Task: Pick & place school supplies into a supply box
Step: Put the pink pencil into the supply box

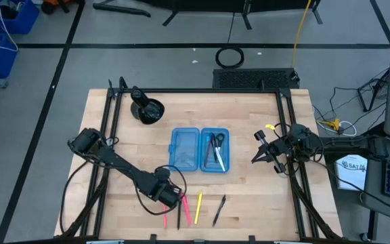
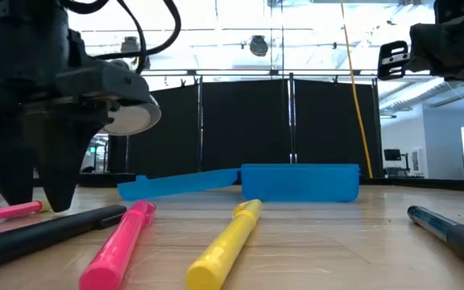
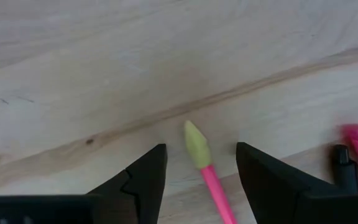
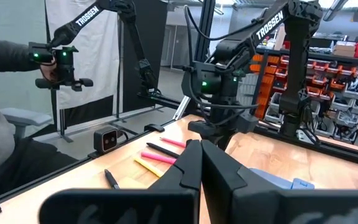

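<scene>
Translucent blue pencil case [image 1: 200, 150] lies open at the table's [image 1: 249, 122] centre, both shallow halves flat on the wood; scissors [image 1: 217, 144] w/ dark handles and a thin dark pencil sit in the half nearer the right arm. Near the front edge, well apart from the case, a row of loose supplies: thin pink pencil [image 1: 166, 218], black pen [image 1: 179, 215], pink marker [image 1: 185, 208], yellow marker [image 1: 198, 207], then a dark pen [image 1: 219, 210] off to the side. Left gripper [image 1: 172, 196] is down at the table over the thin pink pencil, fingers spread; its wrist cam shows the pencil's pale yellow-green tip [image 3: 196, 144] lying btwn the two dark fingers [image 3: 143, 180], not yet pinched. Low view has the same gripper [image 2: 43, 193] planted on the wood, w/ pink marker [image 2: 119, 246] and yellow marker [image 2: 225, 246] in the foreground and the case [image 2: 300, 181] behind. Right gripper [image 1: 264, 149] waits raised by the table's right side, fingers pressed together in its wrist view [image 4: 201, 163]. Black round cup-like object [image 1: 149, 110] sits at the far left corner. A person's hand [image 4: 51, 68] works a control handle beyond the table.
</scene>
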